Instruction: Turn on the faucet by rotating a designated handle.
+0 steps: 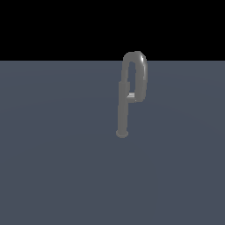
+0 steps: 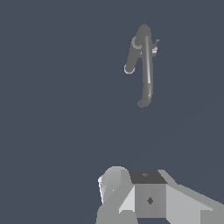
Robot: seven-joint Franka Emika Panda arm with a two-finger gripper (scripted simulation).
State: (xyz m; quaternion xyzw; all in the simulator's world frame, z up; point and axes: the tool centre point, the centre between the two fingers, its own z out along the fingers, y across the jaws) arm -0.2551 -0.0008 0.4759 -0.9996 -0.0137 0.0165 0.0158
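The faucet (image 1: pixel 123 105) is a slim grey post on a small round foot, with an inverted-U gooseneck top (image 1: pixel 137 59) and a short lighter side stub (image 1: pixel 131 96). It stands toward the exterior view's right. In the wrist view the faucet (image 2: pixel 146 65) is seen from above, with the stub (image 2: pixel 154 47) beside its bend. My gripper (image 2: pixel 131 177) shows only in the wrist view, well apart from the faucet and touching nothing. Its two fingers stand together with no gap between them. The arm does not show in the exterior view.
A flat blue-grey floor (image 1: pixel 57 167) spreads around the faucet, with black background beyond its far edge.
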